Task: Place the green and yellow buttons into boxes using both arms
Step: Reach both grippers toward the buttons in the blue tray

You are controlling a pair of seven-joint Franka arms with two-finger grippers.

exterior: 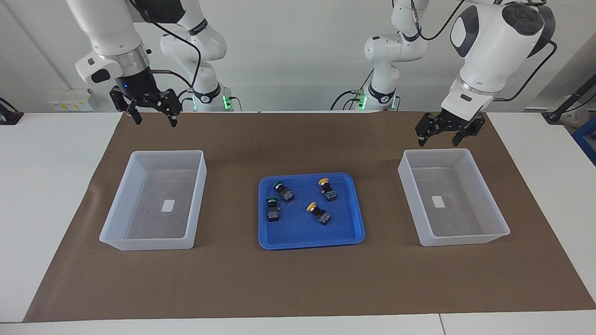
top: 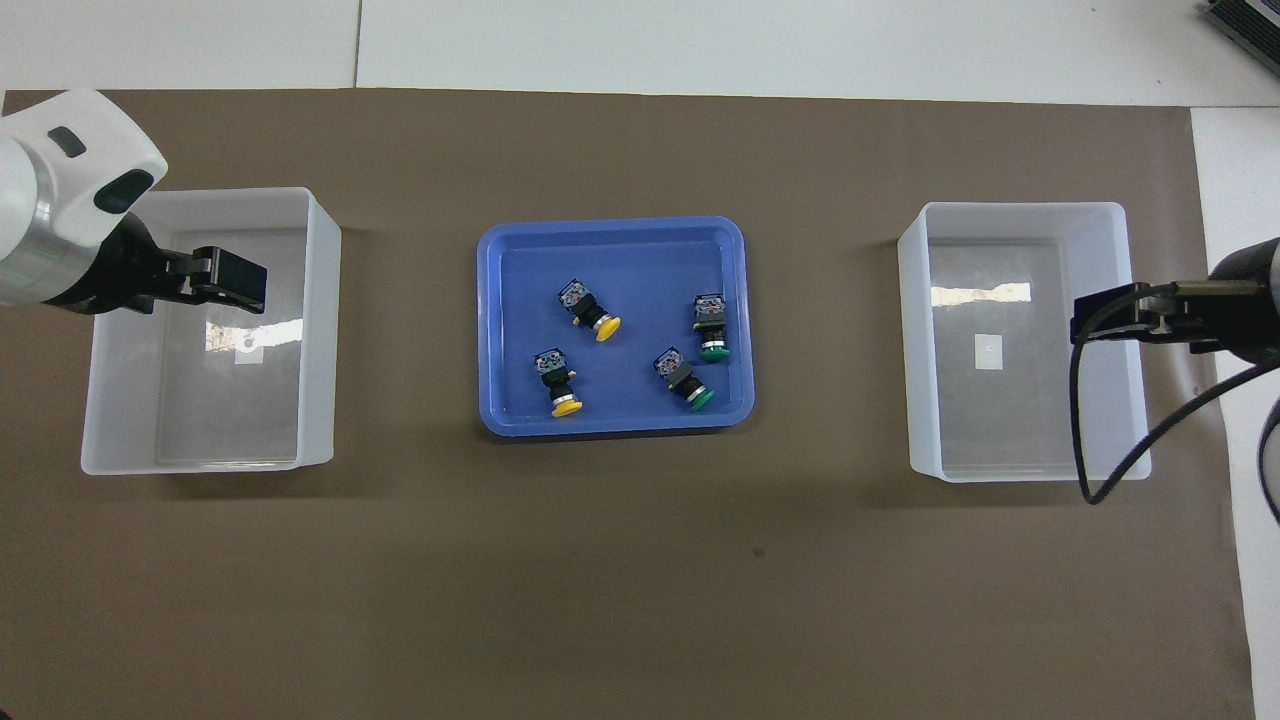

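On the brown mat (exterior: 298, 279) that covers the counter (exterior: 46, 186), the blue tray (exterior: 311, 239) sits midway between two translucent white bins, and all four buttons lie on their sides in it. The two yellow-capped buttons (exterior: 319, 212) (exterior: 328, 188) lie toward the left arm's end of the tray, the two green-capped buttons (exterior: 273, 208) (exterior: 282, 190) toward the right arm's end. Both bins hold nothing but a small white label.

The left gripper (exterior: 444, 132) hangs above the middle of the left-end bin (exterior: 498, 228), its fingers spread wide and holding nothing. The right gripper (exterior: 151, 111) hangs above the right-end bin (exterior: 109, 232), fingers likewise wide and bare.

The next step looks like the first reach toward the tray. Each arm would do best to take the colour on its own side, so the arms do not cross over the tray. The buttons lie tilted and close in pairs, so the wrist should turn until the fingers straddle the blocky black-and-blue body rather than the round cap, which would likely slip. Coming straight down avoids nudging the neighbouring button or catching the tray's raised rim.
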